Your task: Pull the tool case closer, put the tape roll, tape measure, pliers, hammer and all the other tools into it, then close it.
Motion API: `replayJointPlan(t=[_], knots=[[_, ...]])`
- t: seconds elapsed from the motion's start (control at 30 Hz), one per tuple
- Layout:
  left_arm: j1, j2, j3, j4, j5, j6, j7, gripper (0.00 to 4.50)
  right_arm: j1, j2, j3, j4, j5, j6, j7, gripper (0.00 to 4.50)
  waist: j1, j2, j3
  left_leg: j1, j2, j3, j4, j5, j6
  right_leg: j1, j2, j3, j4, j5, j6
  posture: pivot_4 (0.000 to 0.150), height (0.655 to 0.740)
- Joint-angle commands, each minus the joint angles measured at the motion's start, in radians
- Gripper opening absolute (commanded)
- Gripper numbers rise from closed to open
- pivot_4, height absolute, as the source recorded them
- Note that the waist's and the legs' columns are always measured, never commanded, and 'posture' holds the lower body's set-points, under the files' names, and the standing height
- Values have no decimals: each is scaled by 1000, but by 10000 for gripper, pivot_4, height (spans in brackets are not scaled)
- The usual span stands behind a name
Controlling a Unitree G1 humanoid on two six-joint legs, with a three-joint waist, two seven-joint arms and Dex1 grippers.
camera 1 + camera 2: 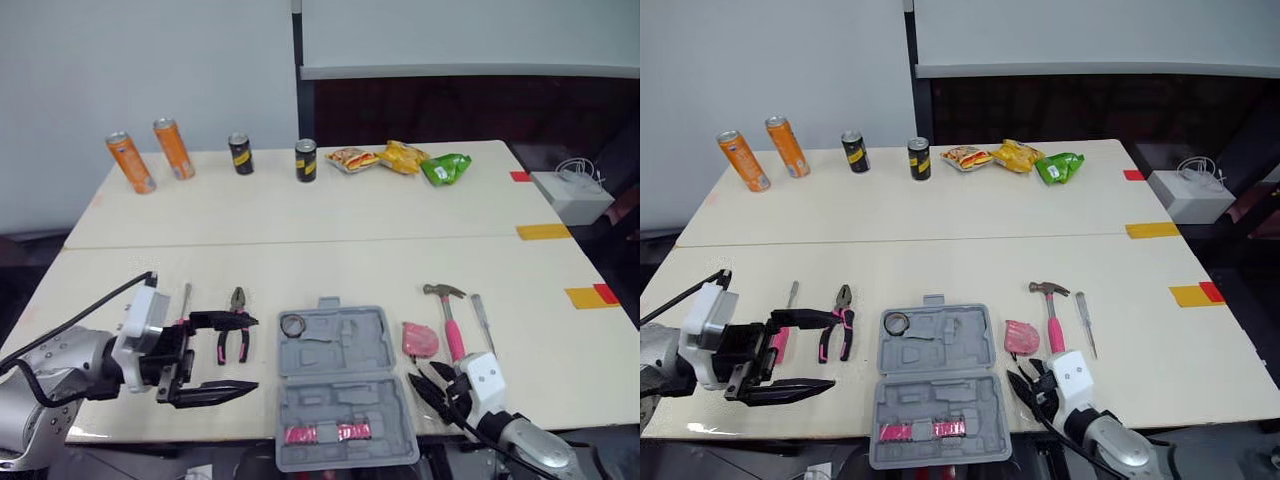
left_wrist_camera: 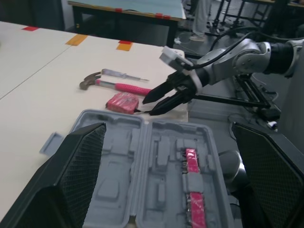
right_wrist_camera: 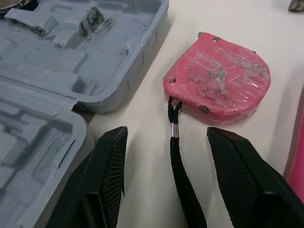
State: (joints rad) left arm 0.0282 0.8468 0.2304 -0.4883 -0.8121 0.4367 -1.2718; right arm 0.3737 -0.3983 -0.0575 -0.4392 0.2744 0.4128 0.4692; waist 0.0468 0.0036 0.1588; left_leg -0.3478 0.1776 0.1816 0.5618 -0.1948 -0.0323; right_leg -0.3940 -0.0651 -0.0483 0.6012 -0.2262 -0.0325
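My right hand (image 3: 166, 137) is spread and empty, and the pink tape measure (image 3: 221, 78) lies on the desk (image 3: 142, 156) just ahead of its fingertips, black strap (image 3: 178, 161) trailing back between them. The open tool case (image 3: 142, 61) sits close on this hand's left, the hammer (image 1: 452, 325) ahead to its right. Closing from here I'd likely pinch only the strap, and the measure could swing or drop; pushing in crooked could shove it against the case wall. My left hand (image 1: 250, 352) is spread too, empty, beside the pliers (image 1: 238, 335)
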Motion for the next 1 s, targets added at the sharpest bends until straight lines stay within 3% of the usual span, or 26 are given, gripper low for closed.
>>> replayJointPlan(t=[0.03, 0.27, 0.3, 0.37, 0.9, 0.93, 1.0], knots=[[15, 41, 46, -177, -102, 76, 83, 45000, -45, 19, 13, -16, -13, 33, -43, 27263, -1, -1, 0, 0, 0, 0, 0, 0, 0, 0, 0, 0, 1, 0, 0, 1500, 7400], [135, 67, 146, -359, -210, 126, 201, 45000, -82, 28, 36, -55, -18, 116, -81, 27263, 3, 0, -1, 1, 0, 0, 1, 0, -1, -1, 0, 0, 4, -1, -1, 1500, 7400], [150, 69, 159, -380, -223, 129, 220, 45000, -84, 30, 43, -56, -23, 125, -88, 21925, 4, 0, -1, 0, 0, 0, 2, 0, -1, -1, 0, 0, 4, -1, -1, 1500, 7400], [171, 74, 175, -403, -239, 133, 246, 45000, -89, 33, 52, -59, -28, 136, -100, 16380, 3, 0, -1, 0, 0, 0, 2, 1, -1, 0, 0, 0, 4, -1, -1, 1500, 7400], [157, 102, 170, -381, -244, 132, 307, 45000, -117, 49, 89, -49, -56, 169, -157, 16380, 2, -1, -1, 1, 0, 0, 4, 1, -2, -1, 0, 1, 6, -2, -1, 1500, 7400], [157, 101, 171, -380, -243, 131, 306, 45000, -119, 50, 89, -44, -59, 171, -161, 10983, 2, -1, -1, 1, 0, 0, 4, 1, -2, -1, 0, 1, 6, -2, -1, 1500, 7400], [159, 101, 175, -380, -243, 129, 302, 45000, -121, 49, 88, -35, -73, 173, -172, 4504, 2, -1, -1, 1, 0, 0, 4, 1, -2, -1, 0, 1, 6, -2, -1, 1500, 7400]])
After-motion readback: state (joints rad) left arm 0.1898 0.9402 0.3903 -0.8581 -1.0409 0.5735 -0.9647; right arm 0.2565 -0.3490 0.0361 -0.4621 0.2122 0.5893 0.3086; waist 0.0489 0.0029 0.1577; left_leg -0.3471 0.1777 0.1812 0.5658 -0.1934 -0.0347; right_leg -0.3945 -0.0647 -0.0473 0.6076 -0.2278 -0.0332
